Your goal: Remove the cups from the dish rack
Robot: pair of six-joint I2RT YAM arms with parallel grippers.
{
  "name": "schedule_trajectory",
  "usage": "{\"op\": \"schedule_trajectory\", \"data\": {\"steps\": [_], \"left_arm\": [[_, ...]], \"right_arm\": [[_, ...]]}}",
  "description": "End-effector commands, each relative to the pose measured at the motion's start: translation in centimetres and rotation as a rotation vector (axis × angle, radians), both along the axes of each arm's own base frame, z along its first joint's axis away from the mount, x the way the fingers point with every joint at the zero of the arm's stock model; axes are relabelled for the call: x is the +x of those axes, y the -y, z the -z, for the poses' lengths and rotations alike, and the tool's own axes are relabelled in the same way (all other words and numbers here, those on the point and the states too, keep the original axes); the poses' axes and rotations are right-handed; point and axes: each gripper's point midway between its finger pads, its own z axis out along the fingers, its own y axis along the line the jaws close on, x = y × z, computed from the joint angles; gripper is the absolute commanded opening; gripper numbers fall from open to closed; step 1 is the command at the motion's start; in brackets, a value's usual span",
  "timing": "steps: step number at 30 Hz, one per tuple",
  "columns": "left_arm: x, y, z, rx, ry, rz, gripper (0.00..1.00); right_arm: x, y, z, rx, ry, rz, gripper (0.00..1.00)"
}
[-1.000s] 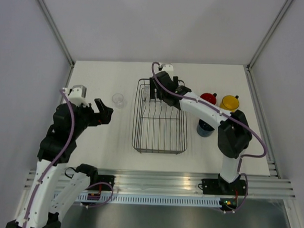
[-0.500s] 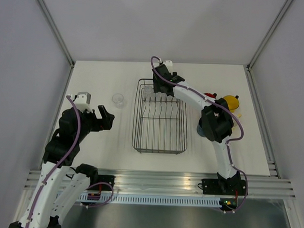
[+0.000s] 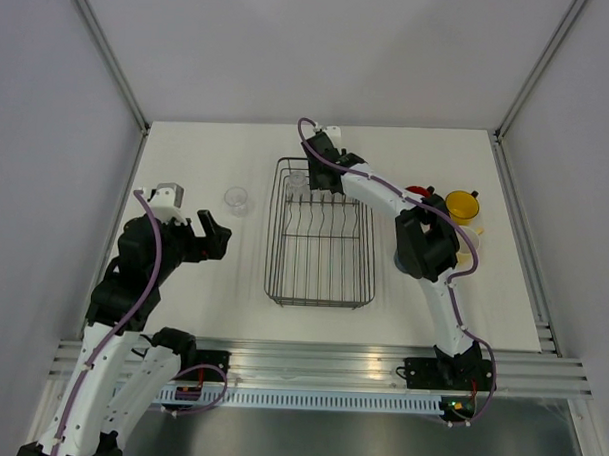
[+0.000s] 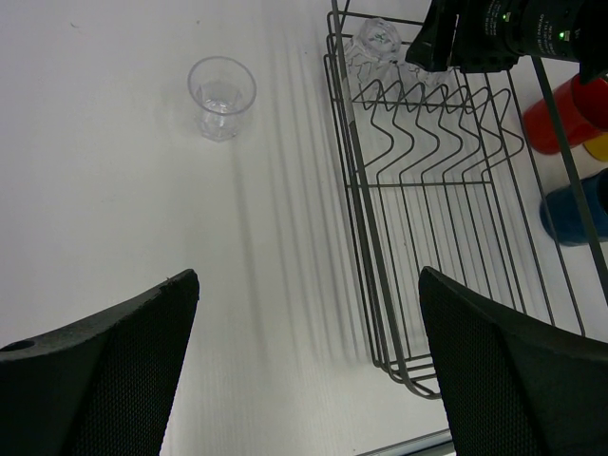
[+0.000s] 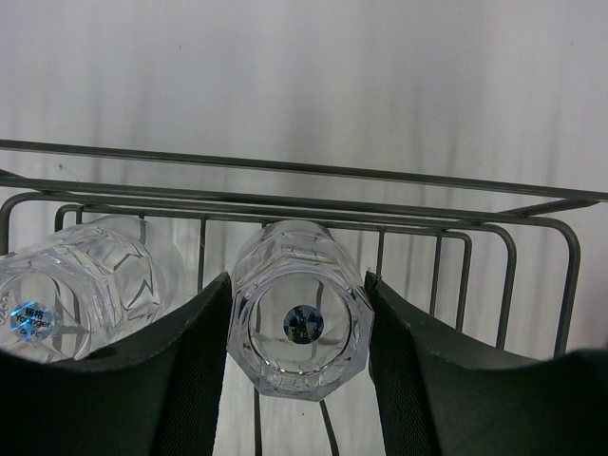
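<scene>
Well left of the dish rack (image 4: pixel 359 237), the left tool (image 4: pixel 304 285) hangs spread wide; nearer the rack, a clear tumbler (image 4: pixel 221 95) stands upright on the desk (image 4: pixel 114 209). At the rack's far end, the right tool (image 5: pixel 297 280) flanks an upside-down tumbler (image 5: pixel 299 328); whether it pinches, I cannot tell.

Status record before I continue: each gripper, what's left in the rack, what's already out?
left gripper: open, empty, hovering left of the dish rack
right gripper: at the rack's far end, fingers flanking a glass tumbler; grip unconfirmed
in rack: that tumbler and a second tumbler beside it
out of rack: third tumbler left of it; red mug, yellow mug, dark blue cup right of it
</scene>
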Motion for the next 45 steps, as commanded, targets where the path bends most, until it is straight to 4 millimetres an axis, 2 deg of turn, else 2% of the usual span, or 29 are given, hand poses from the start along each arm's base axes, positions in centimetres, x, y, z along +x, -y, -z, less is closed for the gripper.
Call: {"op": "schedule_trajectory", "data": {"steps": [1,12,18,19,20,21,22,23,24,25,26,27,28,29,30,31,33,34,35,36,38,39,40,44,45], "left_arm": [[0.5,0.4,-0.6,0.018,0.039,0.039,1.0],[0.5,0.5,-0.7,0.015,0.044,0.04,1.0],[0.3,0.8,-0.9,0.001,0.048,0.055,1.0],[0.2,1.1,-1.1,-0.008,0.052,0.068,1.0],[0.2,1.3,-1.3,-0.016,0.055,0.078,1.0],[0.2,1.6,-1.5,-0.029,0.059,0.088,1.0],[0.1,1.9,-1.7,-0.041,0.064,0.104,1.0],[-0.3,2.8,-2.1,-0.065,0.068,0.155,1.0],[-0.5,3.3,-2.3,-0.083,0.071,0.18,1.0],[-0.8,4.2,-2.9,-0.109,0.083,0.232,1.0],[-0.9,4.7,-3.0,-0.127,0.085,0.259,1.0],[-1.0,5.2,-2.9,-0.15,0.073,0.279,1.0],[-1.4,6.2,-3.4,-0.18,0.085,0.335,1.0],[-1.6,6.7,-3.6,-0.201,0.088,0.365,1.0],[-1.8,7.3,-3.7,-0.235,0.079,0.389,1.0],[-2.2,8.2,-4.8,-0.268,0.11,0.454,1.0],[-2.8,9.2,-5.6,-0.331,0.125,0.505,1.0],[-3.5,9.8,-6.3,-0.36,0.143,0.555,1.0],[-3.5,10.1,-7.7,-0.382,0.203,0.582,1.0],[-3.8,10.4,-8.0,-0.426,0.205,0.597,1.0],[-4.6,10.9,-9.1,-0.462,0.242,0.648,1.0],[-4.8,11.1,-10.2,-0.491,0.272,0.661,1.0],[-5.0,11.3,-10.0,-0.507,0.259,0.677,1.0],[-6.1,11.8,-12.4,-0.601,0.345,0.752,1.0],[-6.6,11.9,-13.8,-0.643,0.392,0.783,1.0]], "right_arm": [[0.3,0.1,-1.3,0.002,0.018,-0.001,0.45],[-0.3,1.0,-8.7,0.038,0.125,-0.01,0.39],[-2.0,0.6,-13.2,0.134,0.164,-0.064,0.37],[-2.6,0.4,-14.7,0.176,0.188,-0.085,0.37],[-3.4,-0.8,-15.3,0.237,0.174,-0.141,0.36],[-4.3,-1.2,-14.7,0.262,0.154,-0.179,0.35],[-5.3,-1.6,-16.8,0.319,0.182,-0.221,0.34],[-5.7,-2.6,-17.9,0.375,0.207,-0.274,0.34],[-7.3,-3.7,-17.1,0.433,0.159,-0.345,0.34],[-8.3,-4.4,-19.5,0.502,0.204,-0.406,0.33],[-9.1,-4.9,-20.1,0.542,0.207,-0.443,0.33],[-11.0,-5.8,-19.1,0.6,0.155,-0.507,0.32],[-11.8,-6.0,-21.7,0.659,0.214,-0.552,0.32],[-12.6,-6.2,-22.1,0.691,0.216,-0.578,0.32],[-14.4,-6.4,-22.4,0.743,0.196,-0.622,0.32],[-14.9,-6.7,-23.4,0.783,0.227,-0.652,0.32],[-16.6,-6.6,-24.1,0.834,0.236,-0.701,0.31],[-17.5,-7.0,-25.2,0.888,0.247,-0.738,0.31],[-18.1,-7.0,-25.4,0.91,0.25,-0.756,0.31],[-19.0,-6.8,-25.5,0.938,0.246,-0.769,0.31],[-20.6,-7.1,-27.1,1.027,0.262,-0.83,0.3],[-21.4,-7.2,-26.6,1.049,0.244,-0.847,0.3],[-22.1,-7.0,-28.1,1.077,0.29,-0.884,0.3],[-24.4,-6.8,-29.5,1.144,0.314,-0.946,0.3],[-25.3,-7.0,-29.7,1.151,0.321,-0.968,0.3]]}}
